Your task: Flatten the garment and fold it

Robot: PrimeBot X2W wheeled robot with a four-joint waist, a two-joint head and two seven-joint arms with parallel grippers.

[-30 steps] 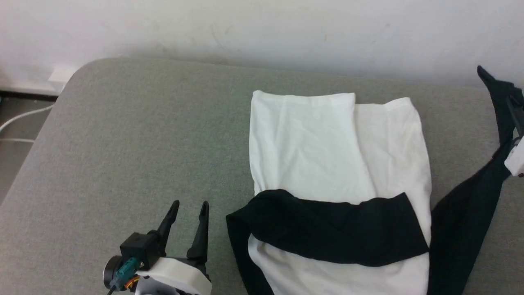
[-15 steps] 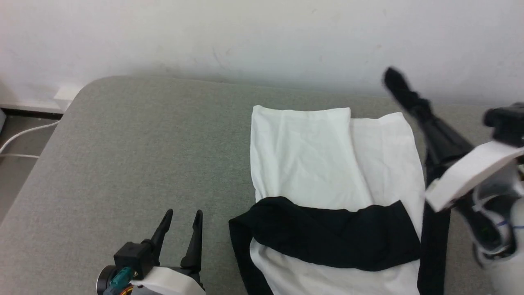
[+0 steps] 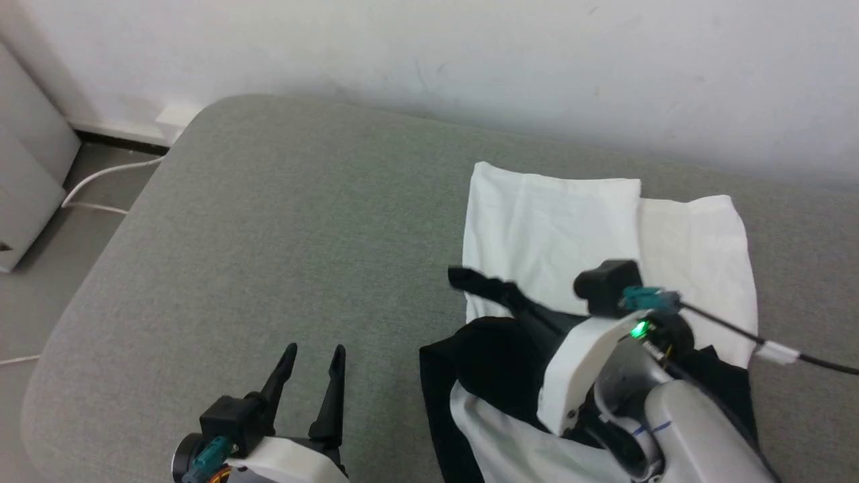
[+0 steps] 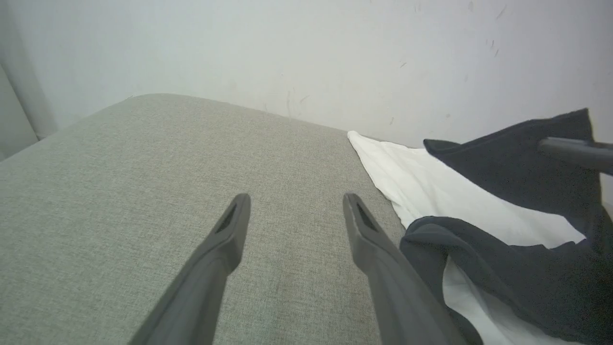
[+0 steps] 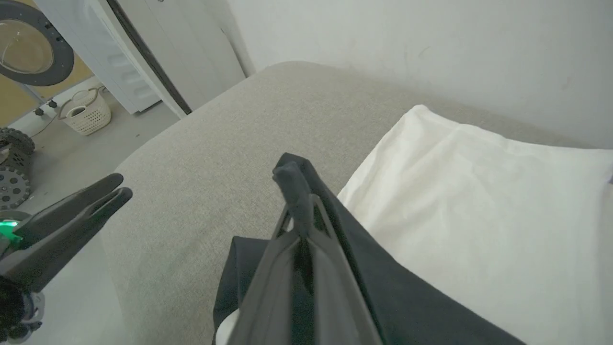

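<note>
The garment [image 3: 557,221] lies on the grey cushioned surface [image 3: 268,221], white body flat, one black sleeve [image 3: 490,355] crossing its near part. My right gripper [image 3: 464,277] hovers over the garment's left edge, shut on the other black sleeve. In the right wrist view that sleeve [image 5: 364,268] drapes from the closed right gripper [image 5: 289,179] over the white body [image 5: 479,191]. The left gripper [image 3: 312,355] stands open and empty above bare cushion left of the garment. In the left wrist view the left gripper [image 4: 294,211] is open, with the lifted sleeve [image 4: 522,163] at right.
A white wall [image 3: 470,54] backs the cushion. Left of the cushion's rounded edge is floor with a white cable [image 3: 100,178] and a pale cabinet [image 3: 27,174]. The right wrist view shows a laundry basket [image 5: 86,112] and a round appliance door [image 5: 33,48] beyond.
My right gripper has swung from the far right leftward across the white body, carrying the black sleeve with it. The head camera has shifted. The left gripper stays open in place.
</note>
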